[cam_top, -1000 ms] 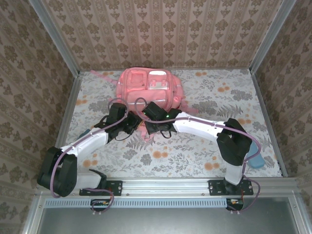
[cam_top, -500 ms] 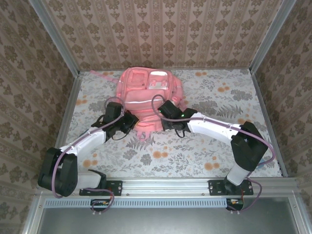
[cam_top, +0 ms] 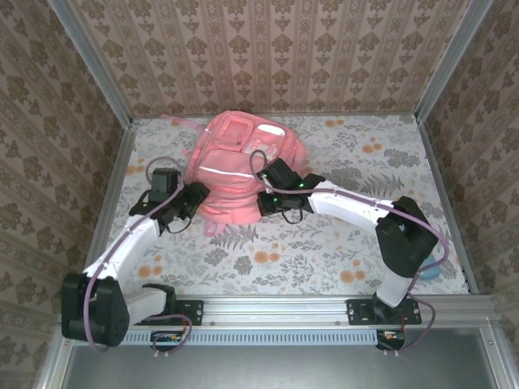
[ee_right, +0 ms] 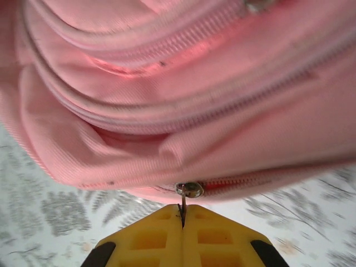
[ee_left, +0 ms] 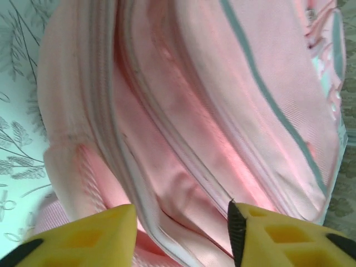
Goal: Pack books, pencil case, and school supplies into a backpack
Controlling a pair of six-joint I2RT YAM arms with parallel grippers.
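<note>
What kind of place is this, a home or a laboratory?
Probably a staged robot test booth: damask-wallpapered panels in aluminium framing, a floral-covered table, and a large pink fabric backpack.

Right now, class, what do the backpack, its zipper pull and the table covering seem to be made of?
The backpack: pink woven synthetic fabric, probably nylon or polyester; fine ribbed weave, soft folds, faint sheen. The zipper pull: likely metal; a small shiny grey ring. The table covering: matte floral print, cloth or vinyl; the views leave that open.
</note>
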